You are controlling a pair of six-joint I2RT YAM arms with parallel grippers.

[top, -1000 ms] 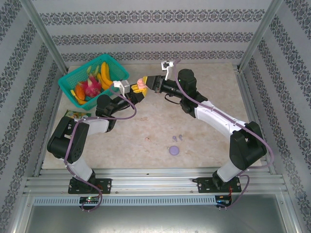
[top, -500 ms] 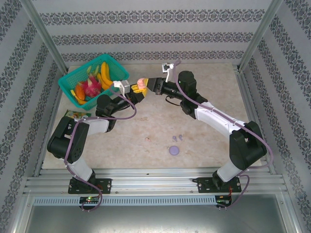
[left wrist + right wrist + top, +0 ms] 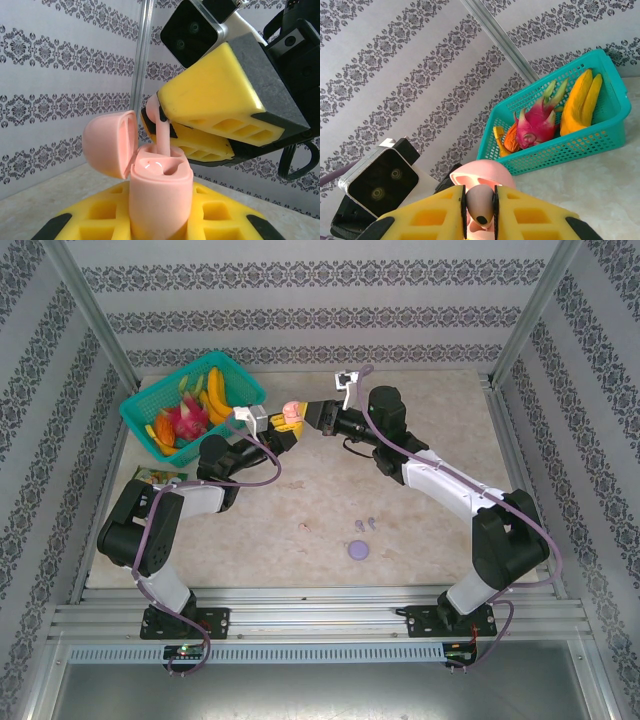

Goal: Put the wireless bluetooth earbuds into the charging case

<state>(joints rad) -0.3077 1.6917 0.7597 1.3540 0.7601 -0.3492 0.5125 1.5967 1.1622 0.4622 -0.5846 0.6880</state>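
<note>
So the charging case point(image 3: 160, 197) and earbud point(image 3: 163, 131) are both pale pink, left gripper point(image 3: 160, 222) and right gripper point(image 3: 480, 205) bright yellow with dark grey pads. The basket point(image 3: 560, 147) is teal, dragon fruit point(image 3: 535, 127) magenta, walls point(image 3: 395, 55) white with grey damask stripes, desk point(image 3: 330, 502) a blotchy beige.

We see the pink charging case point(image 3: 161, 195) standing upright in the left gripper point(image 3: 283, 426), its domed lid point(image 3: 107, 142) swung open to one side. 1 pink earbud point(image 3: 162, 132), pinched in the right gripper point(image 3: 480, 207), points stem-down into a socket of the case, its tip just inside. On the table point(image 3: 260, 530), nearer the arm bases, we find the other pink earbud point(image 3: 304, 527), 2 lilac earbuds point(image 3: 366, 523) close together, and just beside them the round lilac case point(image 3: 358, 549), lying flat
</note>
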